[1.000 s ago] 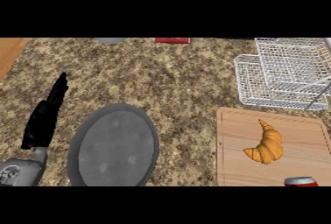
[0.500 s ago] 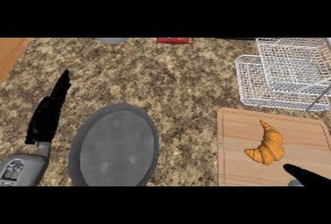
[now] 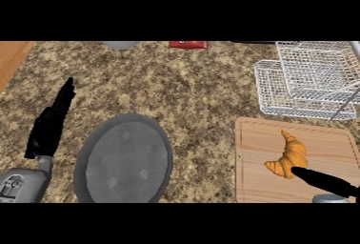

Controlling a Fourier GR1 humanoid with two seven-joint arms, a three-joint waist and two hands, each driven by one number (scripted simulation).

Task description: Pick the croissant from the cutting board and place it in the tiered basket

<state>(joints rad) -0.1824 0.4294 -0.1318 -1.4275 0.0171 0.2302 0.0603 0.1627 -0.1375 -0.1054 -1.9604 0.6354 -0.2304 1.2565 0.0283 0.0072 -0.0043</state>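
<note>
While the croissant (image 3: 288,155) lies ungrasped on the board (image 3: 330,147), I note my right hand (image 3: 325,181) beside it, fingers extended; pickup and transfer to the basket (image 3: 309,81) remain. Left hand (image 3: 51,124) rests open.

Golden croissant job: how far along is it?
Barely begun. The golden croissant lies on the wooden cutting board. In hand: the black right hand reaches toward it, fingertip at its lower end, not grasping. Left: grasp, lift, place in the white wire tiered basket. The black left hand rests open beside the grey plate.
</note>
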